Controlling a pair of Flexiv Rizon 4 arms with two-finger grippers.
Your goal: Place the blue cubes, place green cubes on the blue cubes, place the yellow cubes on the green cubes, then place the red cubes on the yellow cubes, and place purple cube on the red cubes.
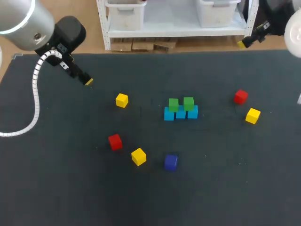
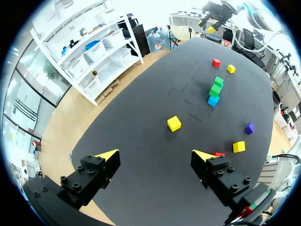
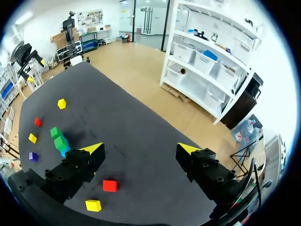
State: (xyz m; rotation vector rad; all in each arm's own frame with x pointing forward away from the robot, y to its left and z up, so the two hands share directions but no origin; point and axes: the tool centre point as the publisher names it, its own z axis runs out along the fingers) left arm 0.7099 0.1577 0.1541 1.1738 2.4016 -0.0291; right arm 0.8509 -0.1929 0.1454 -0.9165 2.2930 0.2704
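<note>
A short row of blue cubes (image 1: 180, 113) sits at the table's middle with two green cubes (image 1: 181, 104) on top; the left wrist view shows this stack (image 2: 215, 89) far ahead. Loose yellow cubes (image 1: 122, 100) (image 1: 138, 157) (image 1: 252, 115), red cubes (image 1: 114, 141) (image 1: 241, 97) and a purple cube (image 1: 170, 162) lie around it. My left gripper (image 1: 87, 81) (image 2: 155, 157) hangs open and empty above the far left. Over the far right edge, my right gripper (image 1: 243, 43) (image 3: 141, 150) is open and empty too, with a red cube (image 3: 110, 185) and a yellow cube (image 3: 93, 205) beneath it.
The dark table (image 1: 56, 188) is bare along its front and left side. A white cable (image 1: 35, 99) from my left arm loops over the table's left part. Shelving stands beyond the far edge.
</note>
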